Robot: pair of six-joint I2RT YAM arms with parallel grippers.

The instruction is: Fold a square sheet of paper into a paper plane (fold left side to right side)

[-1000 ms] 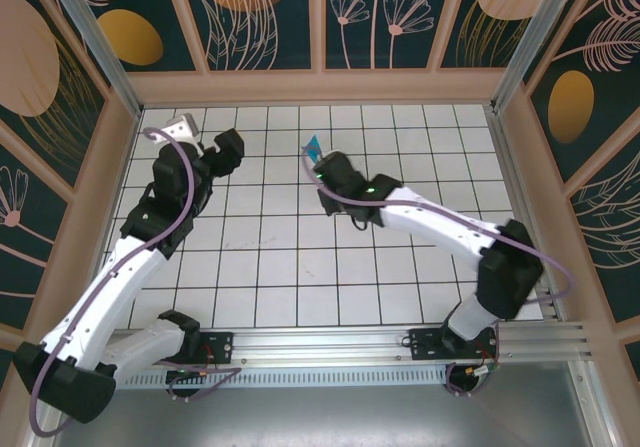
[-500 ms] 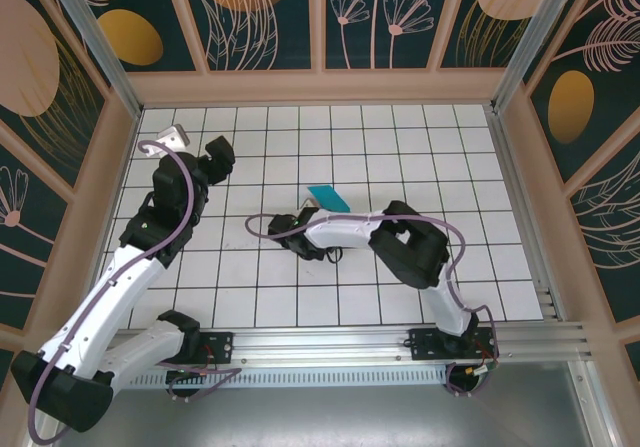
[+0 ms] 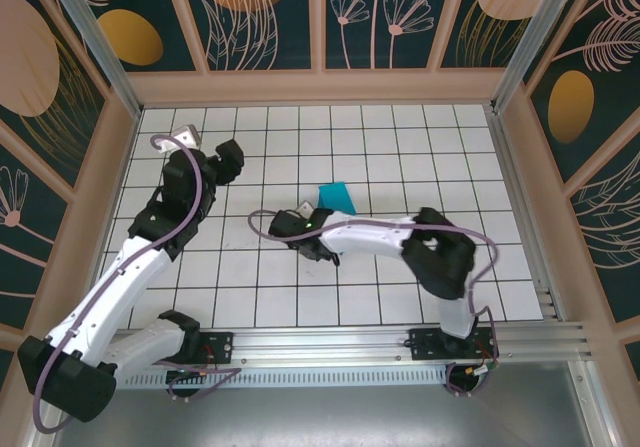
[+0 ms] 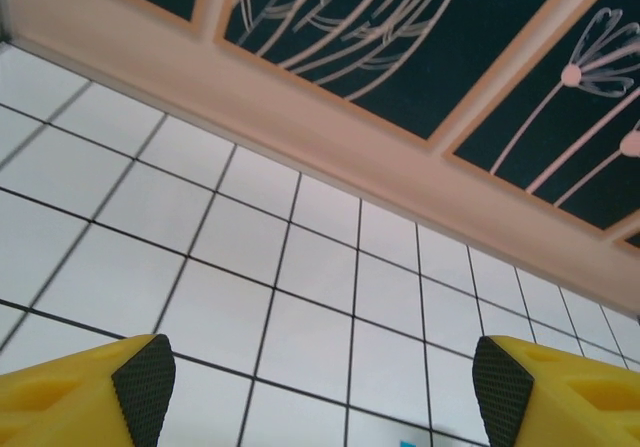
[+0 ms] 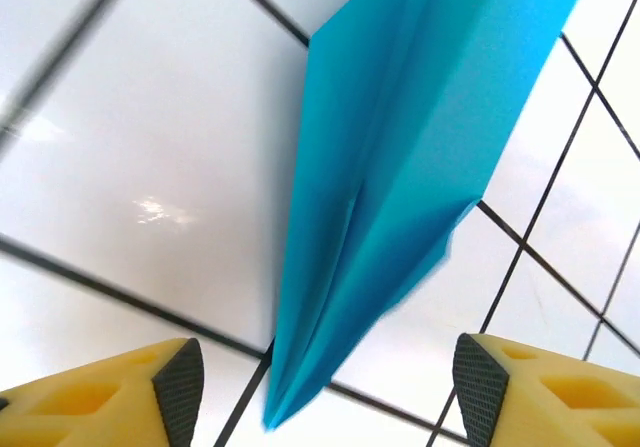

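The paper plane [image 3: 333, 197] is a narrow teal dart with creases, resting on the white tiles near the table's middle. My right gripper [image 3: 312, 212] is just to its lower left, pointing at it. In the right wrist view the plane [image 5: 400, 147] runs away from me, and its pointed tip reaches between the jaws of my right gripper [image 5: 327, 392]. They stand wide open, and neither pad touches the paper. My left gripper [image 3: 232, 157] hovers over the back-left tiles. It is open and empty in the left wrist view [image 4: 322, 392].
Wooden walls [image 3: 320, 87] with dark floral panels close in the tiled table [image 3: 400, 137] at the back and both sides. The right arm's elbow [image 3: 440, 257] is folded over the front-right tiles. A metal rail [image 3: 330, 342] runs along the near edge.
My right arm swung from the back middle down, carrying the plane. Its jaws went from shut to wide open, letting the plane go. The left gripper barely shifted.
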